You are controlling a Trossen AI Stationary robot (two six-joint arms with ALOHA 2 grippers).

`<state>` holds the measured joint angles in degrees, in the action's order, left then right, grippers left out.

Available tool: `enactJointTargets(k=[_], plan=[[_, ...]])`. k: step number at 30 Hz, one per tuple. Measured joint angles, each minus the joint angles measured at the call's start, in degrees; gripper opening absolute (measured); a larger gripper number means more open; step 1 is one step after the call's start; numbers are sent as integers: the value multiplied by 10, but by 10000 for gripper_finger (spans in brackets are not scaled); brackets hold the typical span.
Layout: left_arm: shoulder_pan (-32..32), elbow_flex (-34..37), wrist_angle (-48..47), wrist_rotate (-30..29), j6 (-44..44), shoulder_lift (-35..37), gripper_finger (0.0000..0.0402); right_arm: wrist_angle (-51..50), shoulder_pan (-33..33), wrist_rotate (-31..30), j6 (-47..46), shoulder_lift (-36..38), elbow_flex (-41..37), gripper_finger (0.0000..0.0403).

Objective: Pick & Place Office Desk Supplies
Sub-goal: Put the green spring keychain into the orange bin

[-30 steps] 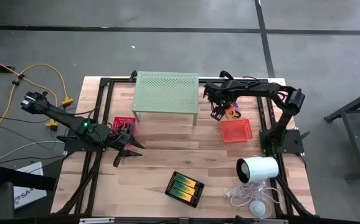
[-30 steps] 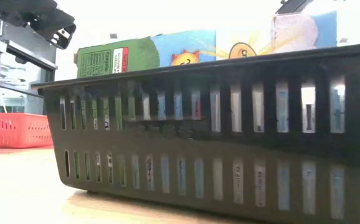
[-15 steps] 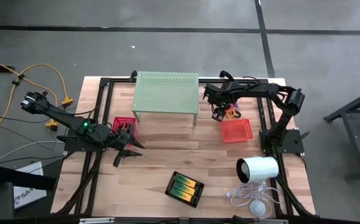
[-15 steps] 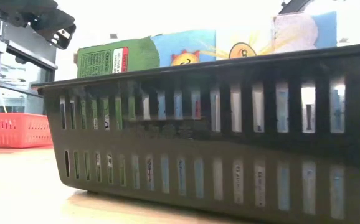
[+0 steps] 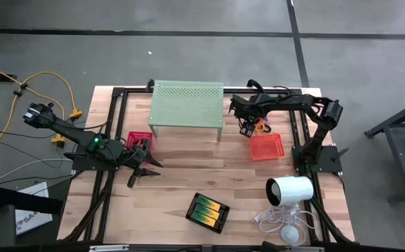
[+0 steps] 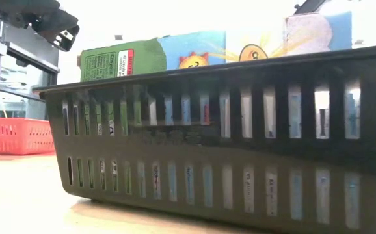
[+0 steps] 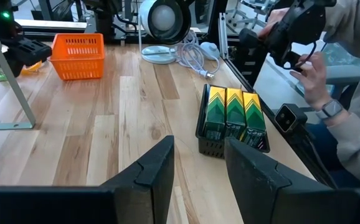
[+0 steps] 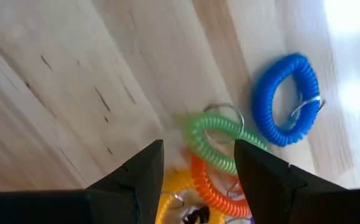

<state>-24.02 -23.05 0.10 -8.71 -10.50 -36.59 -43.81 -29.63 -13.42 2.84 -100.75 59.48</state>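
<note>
Coil-shaped loops lie in a small heap on the wood by the table's far right (image 5: 261, 127). In the right wrist view these are a blue loop (image 8: 286, 99), a green loop (image 8: 220, 140), an orange loop (image 8: 214, 183) and a yellow one (image 8: 167, 190). My right gripper (image 8: 200, 174) hangs open just above them, pointing down, one finger on either side of the green and orange loops (image 5: 248, 126). The orange mesh tray (image 5: 266, 145) rests on the table just nearer. My left gripper (image 7: 198, 168) waits open at the table's left (image 5: 143, 166), beside the pink-red tray (image 5: 138, 138).
A black tray holding green-and-yellow boxes (image 5: 207, 212) sits near the front edge and fills the low view (image 6: 240, 149). The pale green perforated stand (image 5: 187, 105) is at the far middle. A white cylinder with its cable (image 5: 290, 189) lies near right. A person's hand (image 7: 311, 59) shows beyond the table.
</note>
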Motion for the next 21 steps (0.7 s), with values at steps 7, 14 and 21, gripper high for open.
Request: enactJointTargets(k=[7,14,21], plan=[[0,0,0,2,0,0,136,14,0,-3,-1,0,-15,184],[0,0,0,2,0,0,136,27,-1,-15,3,0,-15,182],[0,0,0,2,0,0,136,28,-2,-17,4,0,-15,138]])
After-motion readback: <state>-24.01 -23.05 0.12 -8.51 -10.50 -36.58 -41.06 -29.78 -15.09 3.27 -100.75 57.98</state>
